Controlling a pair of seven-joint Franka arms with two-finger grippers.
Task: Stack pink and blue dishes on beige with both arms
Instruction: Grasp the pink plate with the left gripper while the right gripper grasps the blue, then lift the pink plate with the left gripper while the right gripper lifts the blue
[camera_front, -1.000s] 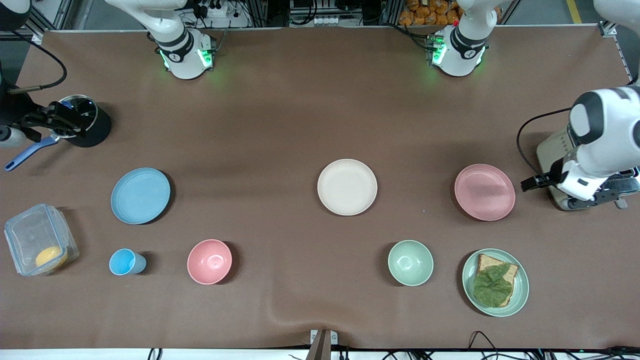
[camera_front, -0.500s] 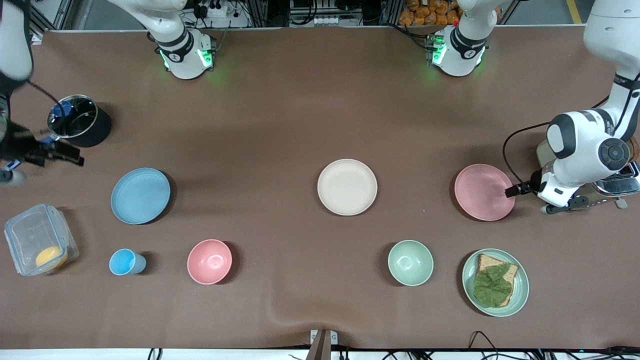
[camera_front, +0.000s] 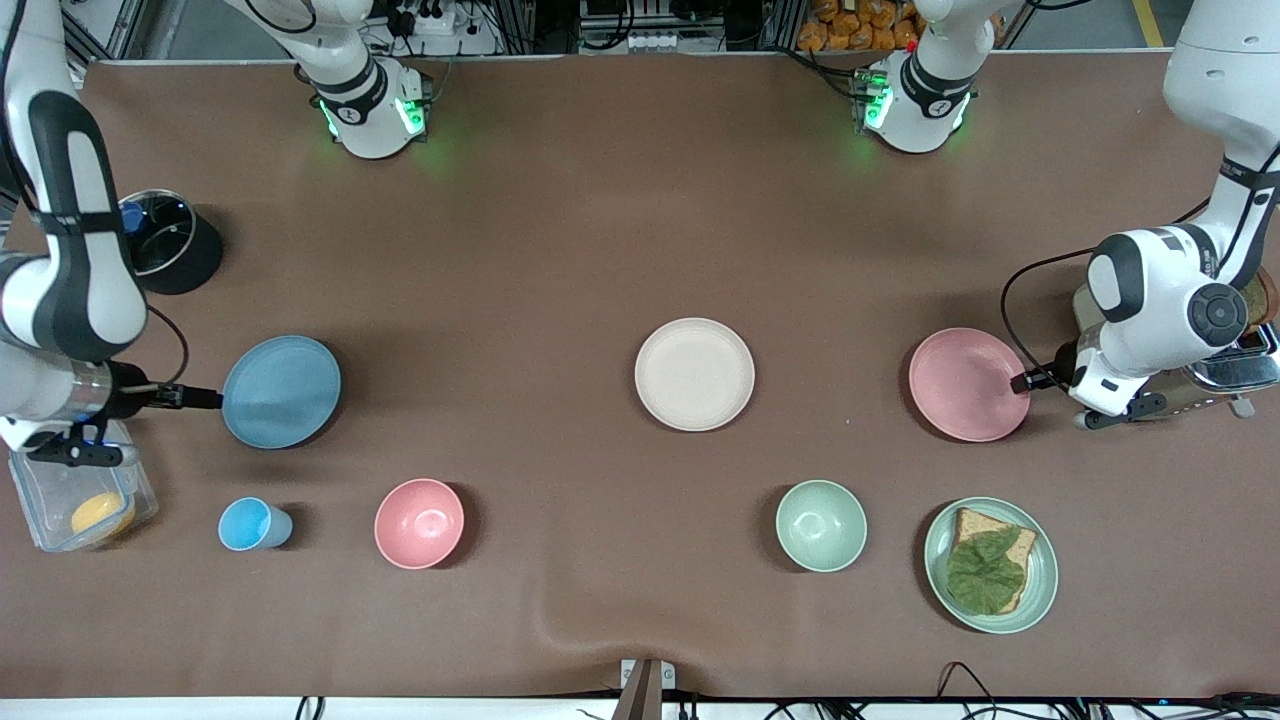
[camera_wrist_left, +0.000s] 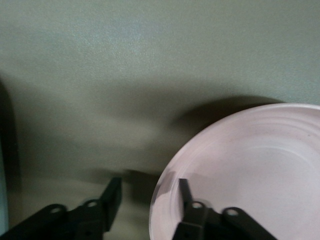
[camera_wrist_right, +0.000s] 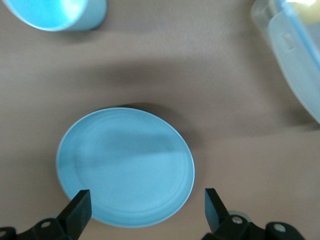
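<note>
1. Beige plate (camera_front: 694, 374): flat, round, cream, bare; lies on the brown table (camera_front: 600, 220) about midway between the two arms' ends, well apart from both other plates
2. Pink plate (camera_front: 968, 384): flat, pale pink; lies at 3 o'clock of the beige plate in the front view, toward the left arm's end of the table
3. Left gripper (camera_front: 1024, 381): low at the pink plate's rim, at the plate's 3 o'clock edge in the front view; in the left wrist view (camera_wrist_left: 150, 195) the fingers stand apart and straddle the rim, one finger (camera_wrist_left: 184, 189) over the plate's inner surface, the other over the table just outside; not closed on the plate
4. Blue plate (camera_front: 281, 390): flat, light blue; lies at 9 o'clock of the beige plate in the front view, toward the right arm's end of the table
5. Right gripper (camera_front: 205, 398): at the blue plate's 9 o'clock edge in the front view; in the right wrist view (camera_wrist_right: 147, 206) the fingers are spread wide, nearly the width of the plate, and hold nothing
6. Blue cup (camera_front: 253, 524): small, upright; nearer the front camera than the blue plate
7. Pink bowl (camera_front: 419, 523): beside the blue cup, at its 3 o'clock
8. Green bowl (camera_front: 821, 525): nearer the front camera than the beige plate
9. Green plate (camera_front: 990, 565): holds a bread slice with a leaf on top; nearer the front camera than the pink plate
10. Clear lidded container (camera_front: 75, 495): holds something orange; under the right arm
</note>
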